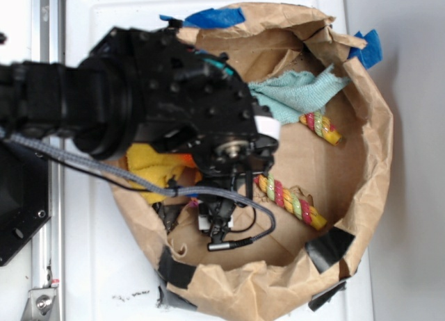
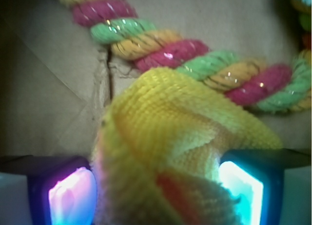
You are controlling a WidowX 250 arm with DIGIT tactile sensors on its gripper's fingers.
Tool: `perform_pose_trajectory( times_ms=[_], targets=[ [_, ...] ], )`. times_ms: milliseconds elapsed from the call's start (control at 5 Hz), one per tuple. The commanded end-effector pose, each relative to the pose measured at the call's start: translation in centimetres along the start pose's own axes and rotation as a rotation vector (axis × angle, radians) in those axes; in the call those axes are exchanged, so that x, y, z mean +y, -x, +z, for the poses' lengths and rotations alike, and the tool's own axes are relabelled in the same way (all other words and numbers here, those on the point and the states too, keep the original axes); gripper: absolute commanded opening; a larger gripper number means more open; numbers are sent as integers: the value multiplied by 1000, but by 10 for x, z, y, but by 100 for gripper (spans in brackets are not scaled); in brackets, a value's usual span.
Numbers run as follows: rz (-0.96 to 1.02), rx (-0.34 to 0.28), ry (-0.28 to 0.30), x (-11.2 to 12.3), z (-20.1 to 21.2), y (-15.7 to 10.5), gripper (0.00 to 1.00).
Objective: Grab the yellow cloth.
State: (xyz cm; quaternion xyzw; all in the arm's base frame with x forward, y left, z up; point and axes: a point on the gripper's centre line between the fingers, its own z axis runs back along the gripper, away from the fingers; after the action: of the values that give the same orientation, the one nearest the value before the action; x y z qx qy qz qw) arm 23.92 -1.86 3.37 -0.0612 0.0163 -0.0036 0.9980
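Yellow terry: the yellow cloth (image 2: 165,137) fills the wrist view, bunched up in a soft peak between my two lit pads (image 2: 70,193); in the exterior view I see the rest of it at the left side of the brown paper bag (image 1: 361,161), mostly hidden under the arm (image 1: 139,92)
Tool state: the tool (image 2: 156,196) sits partly open, a fold of the cloth lying between the pads and touching both; I judge it closed onto the fabric, though I cannot tell how firm the pinch is
Where the cloth lies: inside the bag on its paper floor, just beside the twisted rope (image 2: 195,59), which runs across behind it; the teal cloth (image 1: 299,92) is well apart at the far side of the bag
Handling: I expect it to be light, limp and compressible; the loops should give good friction, so slipping is unlikely once a thick fold is caught; nothing fragile here
Where to hold: the raised ridge of the fold between the pads looks best to me; a thin single layer might slide out
Risk: the rope lies close, so I would watch that it does not snag
Setting: the bag rests on a white counter (image 1: 90,265)
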Motion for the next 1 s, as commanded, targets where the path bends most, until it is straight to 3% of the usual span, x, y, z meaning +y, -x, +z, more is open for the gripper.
perform_pose_trajectory(
  times_ms=[0, 200, 600, 800],
  targets=[
    [24, -21, 9, 2, 7, -3, 0],
    [14, -89, 4, 4, 28, -6, 0],
    [17, -263, -18, -2, 92, 13, 0],
    [83, -300, -42, -2, 136, 26, 0]
  ],
)
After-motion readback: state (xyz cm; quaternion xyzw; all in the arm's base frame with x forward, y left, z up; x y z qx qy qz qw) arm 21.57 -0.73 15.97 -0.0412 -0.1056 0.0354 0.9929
